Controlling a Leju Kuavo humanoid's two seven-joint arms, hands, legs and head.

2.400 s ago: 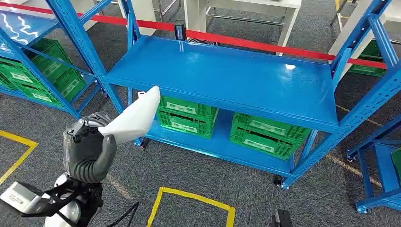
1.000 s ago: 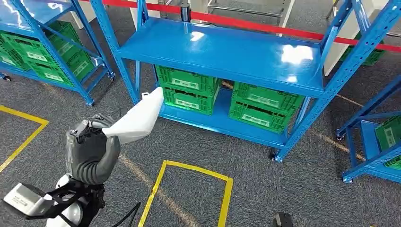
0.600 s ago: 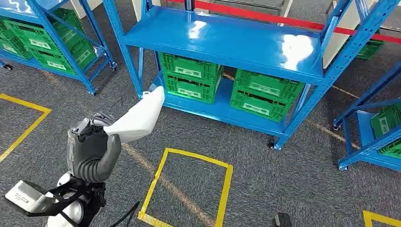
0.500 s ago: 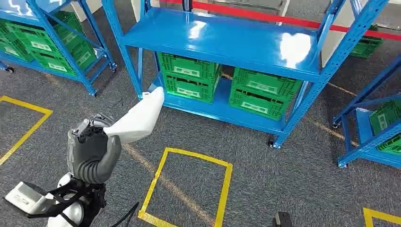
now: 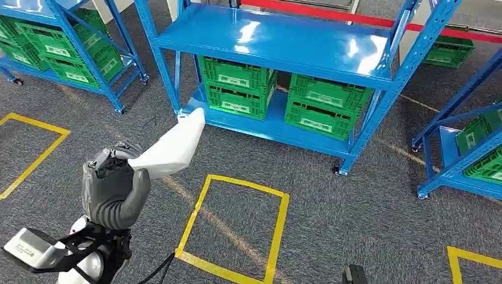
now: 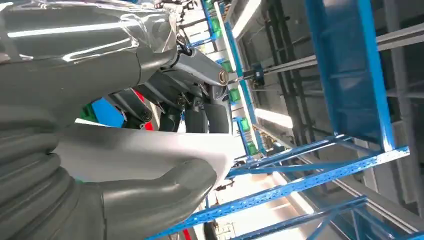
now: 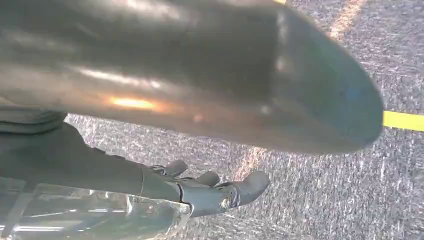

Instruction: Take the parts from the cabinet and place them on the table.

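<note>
Left hand (image 5: 113, 188) wraps a long white part (image 5: 169, 149), thumb under, fingers (image 6: 192, 107) over; the part juts forward over the carpet. Right hand (image 7: 200, 192) hangs near the floor, fingers loosely apart, holding nothing. Ahead we see a blue rack (image 5: 278, 41) with green crates (image 5: 235, 89) on its lower shelf, and yellow floor tape (image 5: 237, 228). We judge this the carry step: part out of the cabinet, not yet set down. No table in sight; next we must find one.
</note>
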